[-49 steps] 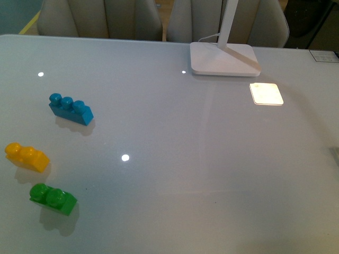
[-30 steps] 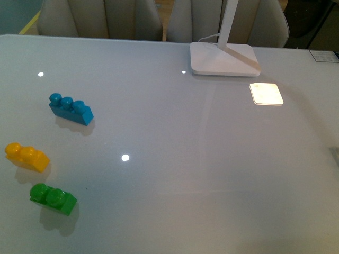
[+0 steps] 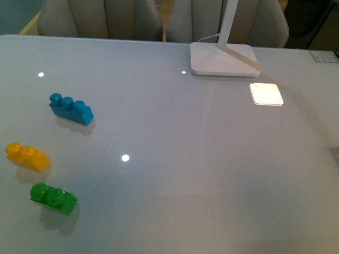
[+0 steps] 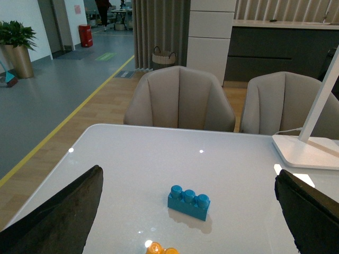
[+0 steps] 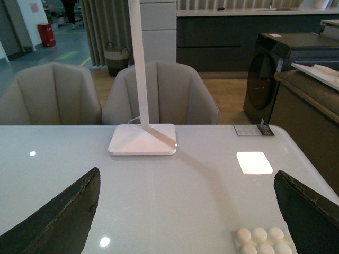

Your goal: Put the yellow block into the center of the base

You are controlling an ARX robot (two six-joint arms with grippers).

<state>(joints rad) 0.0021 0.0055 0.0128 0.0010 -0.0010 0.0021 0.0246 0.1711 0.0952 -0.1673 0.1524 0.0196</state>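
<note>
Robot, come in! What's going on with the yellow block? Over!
Both open, empty: left gripper, right gripper. Yellow block on table, untouched, not on base. Blue brick and green brick flank it, apart. Over.

Illumination: bright, even, from overhead. The glossy table shows small round specular spots and one overexposed square glare patch beside the lamp foot. The blue brick, yellow block and green brick cast soft, short shadows toward the camera. Front view: sharp. Wrist views: the fingers of the left gripper and right gripper render dark, soft-edged, without surface detail.
</note>
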